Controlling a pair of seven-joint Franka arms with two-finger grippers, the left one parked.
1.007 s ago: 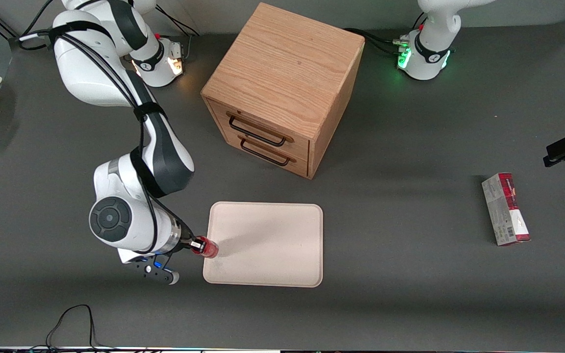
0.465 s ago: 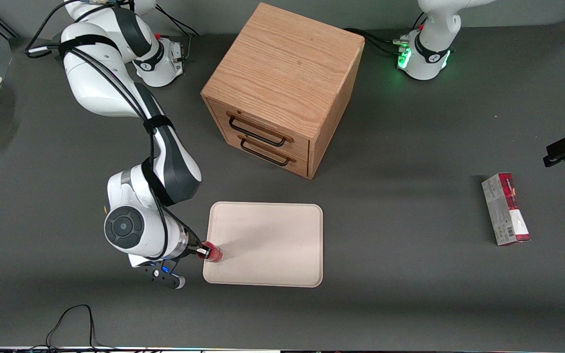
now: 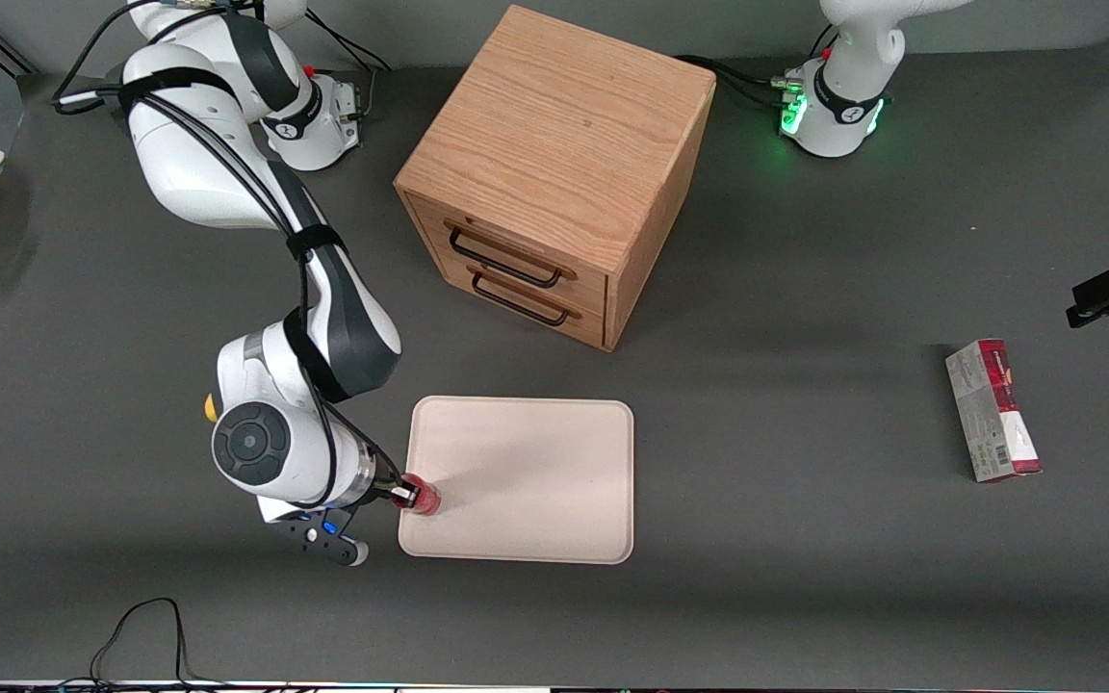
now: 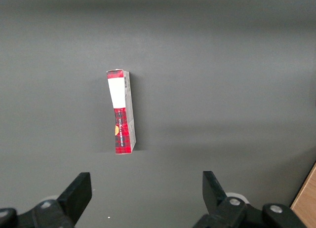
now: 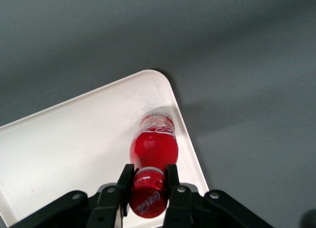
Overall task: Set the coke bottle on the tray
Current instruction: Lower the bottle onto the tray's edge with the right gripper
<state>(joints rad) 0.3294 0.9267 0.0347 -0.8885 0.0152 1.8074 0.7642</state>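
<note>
In the front view, the right arm's pincer (image 3: 407, 495) sits over the edge of the large flat cream tray with rounded corners (image 3: 535, 481), at the tray's end toward the working arm's side of the dark grey worktop (image 3: 805, 597). It grips the small glossy red coke bottle (image 3: 425, 499), which is over the tray's rim area near the corner closer to the camera. A wooden two-drawer cabinet with dark wire handles (image 3: 554, 173) stands farther from the camera than the tray. A red-and-grey carton (image 3: 992, 410) lies flat toward the parked arm's end of the worktop. A small yellow lump (image 3: 211, 408) peeks out beside the arm's wrist.

The left wrist view shows the carton (image 4: 121, 111) lying on the worktop (image 4: 222, 90).

In the right wrist view, the pincer (image 5: 147, 188) is closed on the bottle's red cap and neck, its fingers (image 5: 172, 177) pressing either side. The bottle (image 5: 153, 149) hangs over the tray (image 5: 74, 149) just inside a rounded corner; whether its base touches the tray cannot be told.
</note>
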